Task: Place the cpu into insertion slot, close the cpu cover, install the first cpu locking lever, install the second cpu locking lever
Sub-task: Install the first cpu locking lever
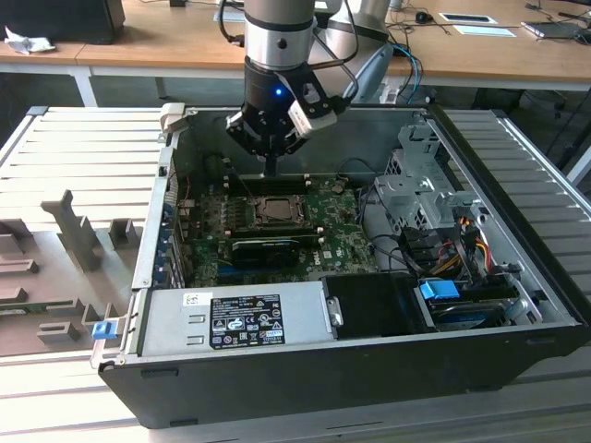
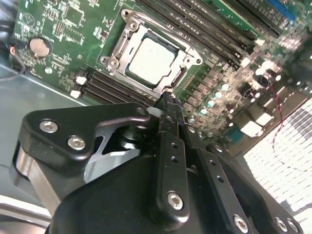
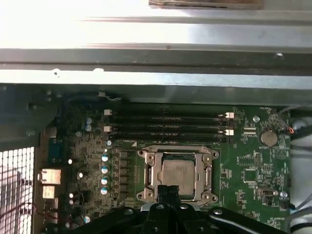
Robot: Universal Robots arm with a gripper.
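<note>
Now, my arm: upright, gripper pointing down near the cpu.
My fingers: pressed together, holding nothing.

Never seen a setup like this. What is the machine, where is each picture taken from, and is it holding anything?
The machine is a robot arm ending in a black gripper, reaching into an open black computer case. The exterior view looks on from outside; both wrist views ride on the arm and look past its fingers. Inside lies a green circuit board. The silver-grey square cpu sits on it, with the thin silver metal cover frame apparently flat around it. The fingers are shut, hold nothing, and their tips are at that frame's edge.
</note>
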